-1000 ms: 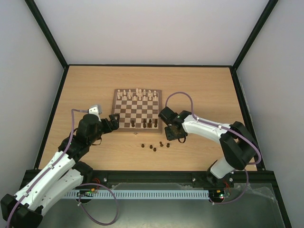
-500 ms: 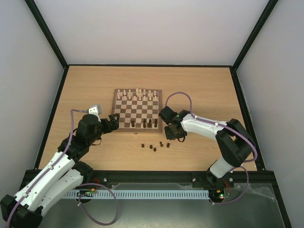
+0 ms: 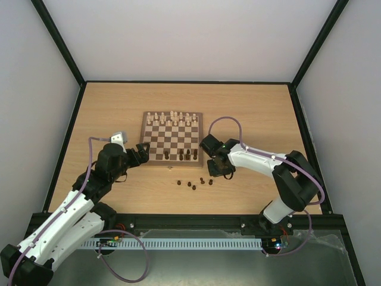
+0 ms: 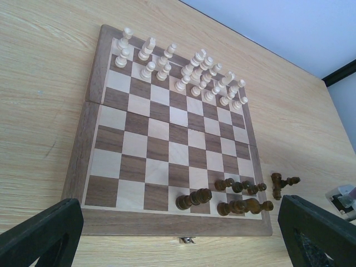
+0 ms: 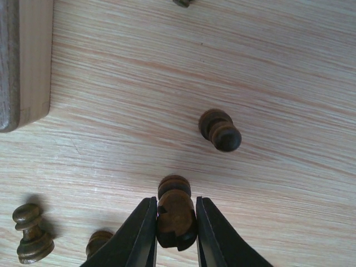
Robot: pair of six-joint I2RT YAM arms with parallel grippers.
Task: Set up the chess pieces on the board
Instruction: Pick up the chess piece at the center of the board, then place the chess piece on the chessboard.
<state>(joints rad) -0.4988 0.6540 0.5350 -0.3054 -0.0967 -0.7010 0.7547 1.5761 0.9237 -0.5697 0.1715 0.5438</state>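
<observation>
The board (image 3: 172, 140) lies mid-table, with cream chessmen along its far rows. A few dark chess pieces (image 3: 181, 155) stand on its near rows, also seen from the left wrist (image 4: 194, 198). Several more dark pieces (image 3: 194, 187) lie loose on the tabletop in front of the board. My right gripper (image 3: 216, 167) is low over the table just off the board's near right corner. Its jaws (image 5: 176, 210) are shut on a dark rook (image 5: 177, 218) with a notched top. My left gripper (image 3: 143, 152) stands open (image 4: 178, 245) at the board's near left edge, holding nothing.
Right wrist view: a dark pawn (image 5: 221, 130) stands just beyond the held rook, two more pieces (image 5: 32, 233) are at the lower left, and the board's corner (image 5: 22, 61) fills the upper left. Two dark pieces lie off the board's right edge.
My right gripper has shifted a little over the loose pieces near the board's corner. The left arm has not moved.
</observation>
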